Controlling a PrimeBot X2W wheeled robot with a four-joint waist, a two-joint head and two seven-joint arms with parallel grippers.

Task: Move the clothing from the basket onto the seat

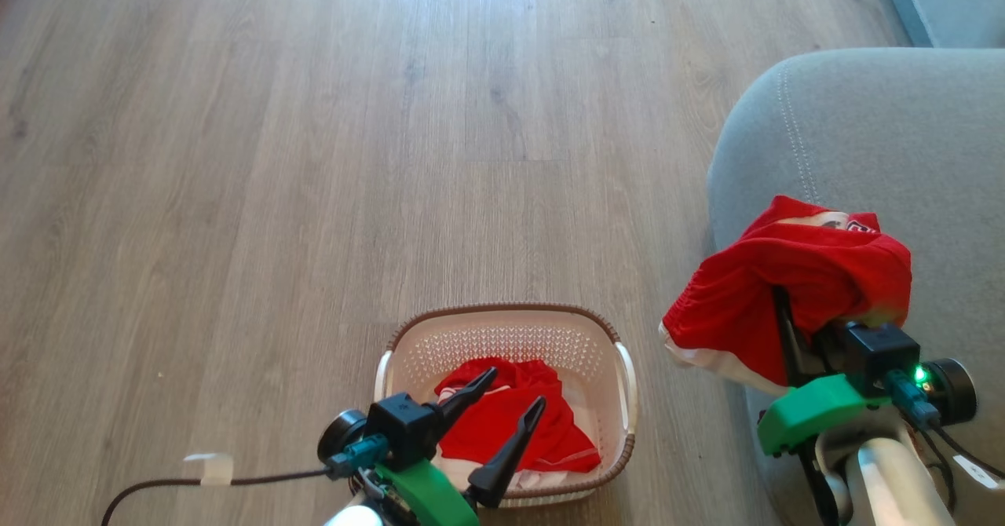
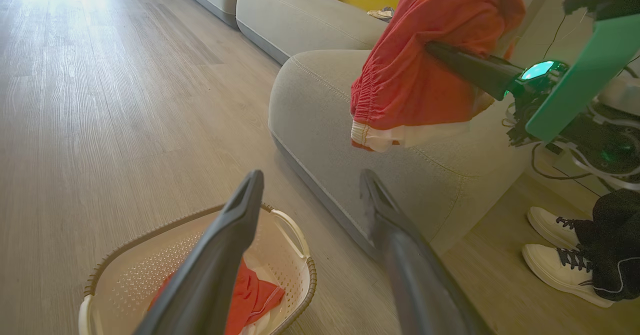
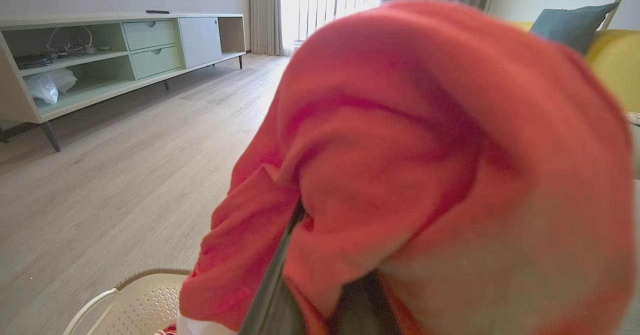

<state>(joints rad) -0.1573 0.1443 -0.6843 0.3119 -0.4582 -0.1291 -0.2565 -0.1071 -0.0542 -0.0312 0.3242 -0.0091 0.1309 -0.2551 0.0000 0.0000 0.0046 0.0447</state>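
The left pincer (image 1: 515, 388) hangs released, fingers spread, over the cream basket (image 1: 502, 310), where red clothing (image 1: 522, 428) lies inside. Beyond, the right pincer (image 1: 787, 330) grasps red shorts (image 1: 793, 275), which drape over its fingers above the corner of the grey seat (image 1: 864, 133).

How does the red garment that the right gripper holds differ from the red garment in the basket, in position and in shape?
1. The held garment hangs in the air from the shut right gripper, near the seat edge; the basket garment lies inside the basket on the floor.
2. The held garment is bunched, its white hem drooping; the basket garment lies flatter.
Both are bright red with white trim.
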